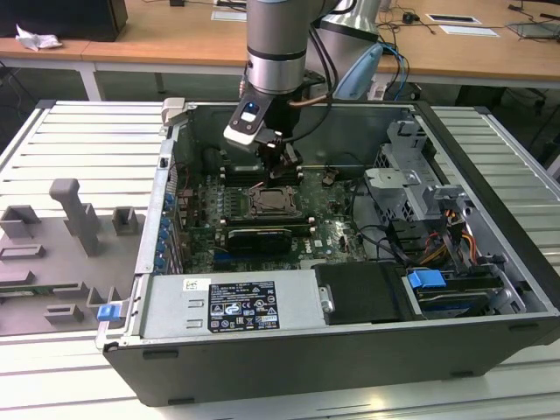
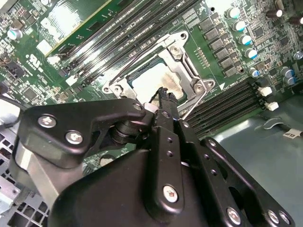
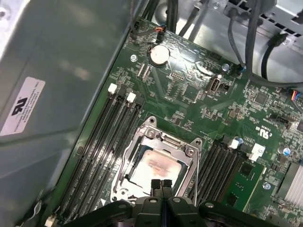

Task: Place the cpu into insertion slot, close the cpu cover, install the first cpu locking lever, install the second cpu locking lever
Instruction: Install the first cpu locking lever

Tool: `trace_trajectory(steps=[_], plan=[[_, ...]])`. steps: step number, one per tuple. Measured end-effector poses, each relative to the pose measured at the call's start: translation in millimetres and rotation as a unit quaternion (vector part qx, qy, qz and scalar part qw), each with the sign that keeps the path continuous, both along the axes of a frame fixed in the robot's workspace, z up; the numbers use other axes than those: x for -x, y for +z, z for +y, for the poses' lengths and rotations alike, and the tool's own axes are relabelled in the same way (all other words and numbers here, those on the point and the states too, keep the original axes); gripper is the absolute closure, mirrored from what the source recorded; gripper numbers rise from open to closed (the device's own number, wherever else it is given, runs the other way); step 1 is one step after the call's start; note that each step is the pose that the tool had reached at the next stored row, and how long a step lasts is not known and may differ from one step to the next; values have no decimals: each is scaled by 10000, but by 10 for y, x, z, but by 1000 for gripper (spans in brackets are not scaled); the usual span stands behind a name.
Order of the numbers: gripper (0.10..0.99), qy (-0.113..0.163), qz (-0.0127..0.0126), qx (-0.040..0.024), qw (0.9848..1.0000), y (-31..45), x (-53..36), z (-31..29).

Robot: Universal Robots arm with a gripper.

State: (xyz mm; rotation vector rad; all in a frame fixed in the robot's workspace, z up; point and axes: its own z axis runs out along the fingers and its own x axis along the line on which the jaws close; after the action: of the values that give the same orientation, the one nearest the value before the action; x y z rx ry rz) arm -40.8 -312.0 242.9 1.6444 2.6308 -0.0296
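Poised over the socket, black gripper (image 3: pixel 161 185) jaws pinched together, empty. Flat silvery-grey square cpu (image 3: pixel 156 166) already seated in dark metal-rimmed insertion slot (image 3: pixel 135 156), six o'clock from gripper in exterior view. Thin silvery frame cpu cover (image 3: pixel 165 139) seemingly down; wire locking lever (image 3: pixel 196 176) apparently unlatched.

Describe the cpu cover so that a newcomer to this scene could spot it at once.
Inside the open computer case, find the green motherboard and the two banks of long black memory slots. Between them, beneath the gripper, lies the cpu cover: a silvery square metal frame whose cut-out centre shows the grey top of the cpu.
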Motion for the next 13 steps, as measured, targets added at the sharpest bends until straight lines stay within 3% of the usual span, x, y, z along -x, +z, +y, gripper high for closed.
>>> trace_trajectory(steps=[13], plan=[[980,436,0,0,9990,0,0,0]])
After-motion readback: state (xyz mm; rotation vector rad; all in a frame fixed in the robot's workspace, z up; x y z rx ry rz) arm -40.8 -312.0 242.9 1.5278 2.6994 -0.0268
